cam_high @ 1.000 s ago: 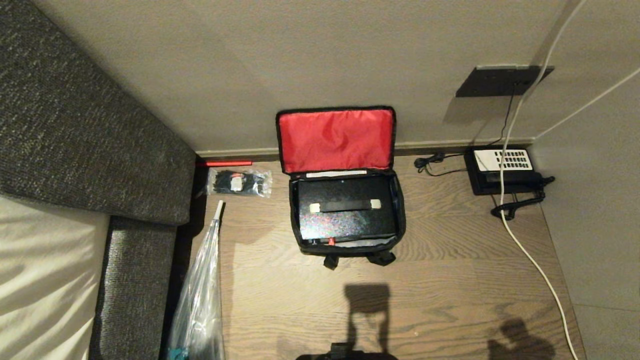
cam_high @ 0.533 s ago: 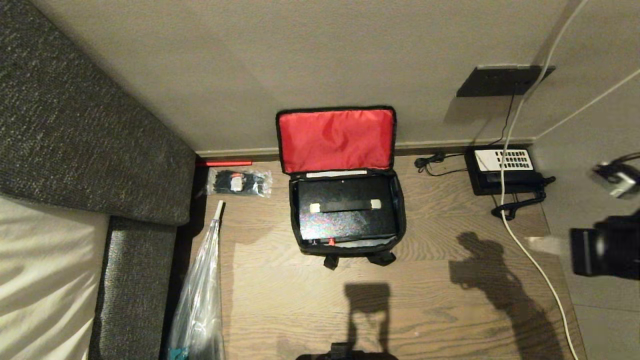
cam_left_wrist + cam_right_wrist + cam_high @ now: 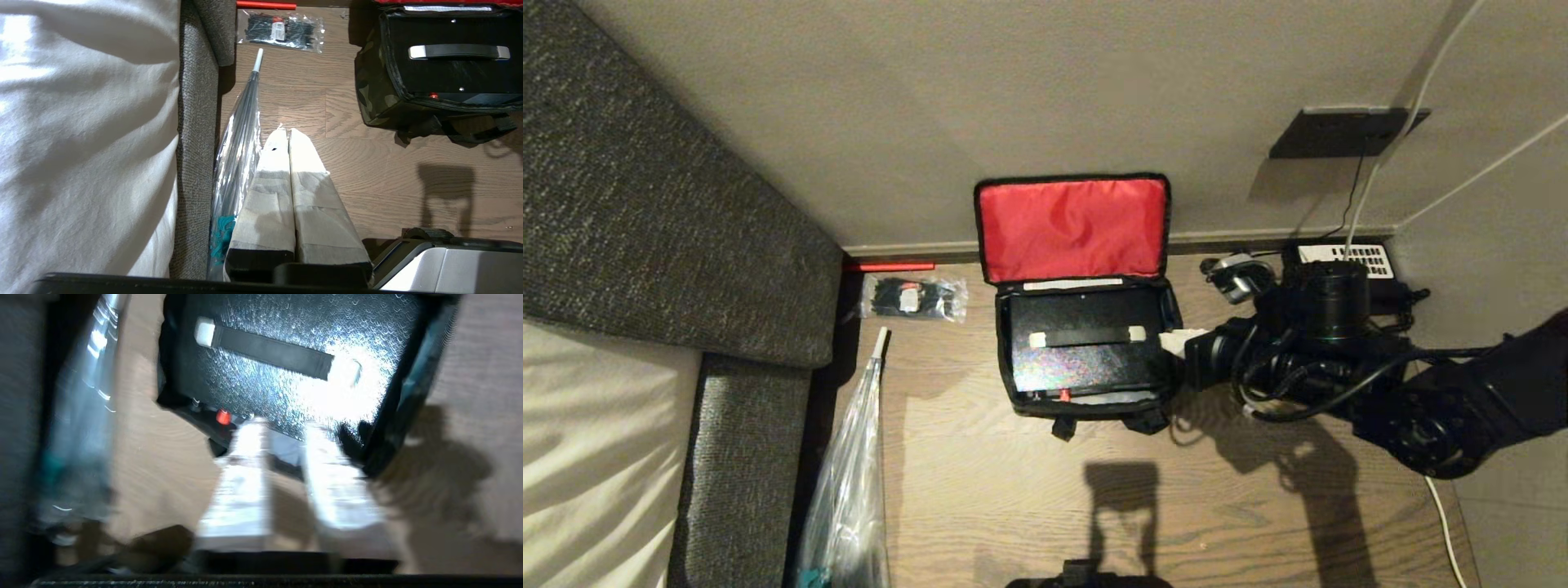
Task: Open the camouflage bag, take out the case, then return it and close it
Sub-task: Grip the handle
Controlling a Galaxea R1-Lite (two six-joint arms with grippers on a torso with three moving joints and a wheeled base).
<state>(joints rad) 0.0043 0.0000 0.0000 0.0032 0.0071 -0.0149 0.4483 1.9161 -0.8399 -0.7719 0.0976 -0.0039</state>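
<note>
The camouflage bag stands open on the wooden floor against the wall, its red-lined lid leaning back. The black case lies inside it, strap handle up, with a small red tab at its front. My right gripper reaches in from the right and hovers at the bag's right edge. In the right wrist view that gripper is open, nothing between its fingers, above the case near its front side. My left gripper is shut and empty, parked over the floor left of the bag.
A grey sofa fills the left side, with a long clear plastic-wrapped item along it. A packet of black ties lies left of the bag. The desk telephone sits behind my right arm; a white cable runs down the right.
My right arm has swung in from the right edge to the bag's right side. Bag and case have not moved.
</note>
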